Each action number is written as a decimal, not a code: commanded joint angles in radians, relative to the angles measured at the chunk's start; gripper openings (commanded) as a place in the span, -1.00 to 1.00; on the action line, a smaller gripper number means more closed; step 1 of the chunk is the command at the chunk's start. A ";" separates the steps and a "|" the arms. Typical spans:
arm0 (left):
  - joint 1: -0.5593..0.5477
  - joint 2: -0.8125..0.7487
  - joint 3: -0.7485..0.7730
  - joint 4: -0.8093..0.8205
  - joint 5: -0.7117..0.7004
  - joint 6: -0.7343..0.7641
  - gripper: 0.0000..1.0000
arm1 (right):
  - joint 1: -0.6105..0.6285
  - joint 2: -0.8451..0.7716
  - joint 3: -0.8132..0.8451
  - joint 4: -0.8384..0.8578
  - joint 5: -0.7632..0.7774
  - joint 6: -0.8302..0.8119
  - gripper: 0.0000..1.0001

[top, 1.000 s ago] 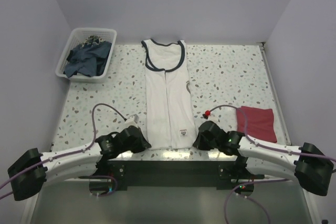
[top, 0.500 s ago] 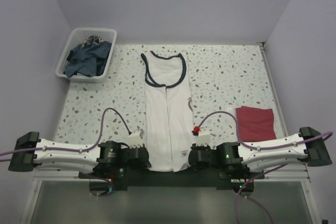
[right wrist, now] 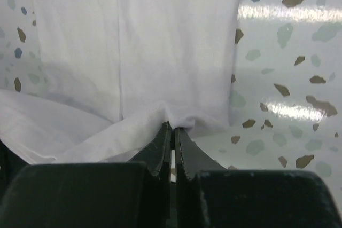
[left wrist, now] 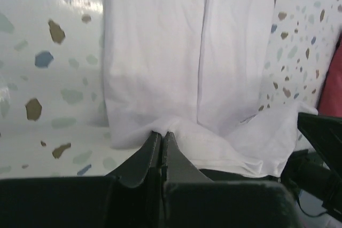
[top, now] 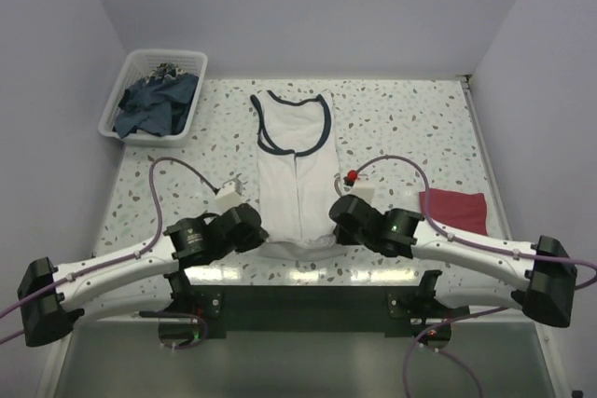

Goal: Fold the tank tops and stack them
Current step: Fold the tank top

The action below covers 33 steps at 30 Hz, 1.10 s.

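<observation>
1. While both arms worked at the near edge of the bench (top: 410,128), the white tank top (top: 297,151) lay flat at centre. Its long axis ran straight away from the bases, navy neckline farthest.
2. Left pincer (left wrist: 162,137) was pressed together on the hem's left corner, right pincer (right wrist: 172,132) on its right corner. The hem bunched between them.
3. Judgement: the fold runs forward, hem toward neckline, with both arms equally near.
4. Dark red tank top (top: 455,212) lay folded right of the right pincer, apart.
</observation>
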 commanded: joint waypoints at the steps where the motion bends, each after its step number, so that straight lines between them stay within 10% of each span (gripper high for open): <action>1: 0.115 0.051 0.073 0.143 0.005 0.225 -1.00 | -0.099 0.075 0.084 0.140 -0.054 -0.163 -1.00; 33: 0.706 0.827 0.504 0.610 0.287 0.595 -1.00 | -0.587 0.833 0.701 0.328 -0.254 -0.401 -1.00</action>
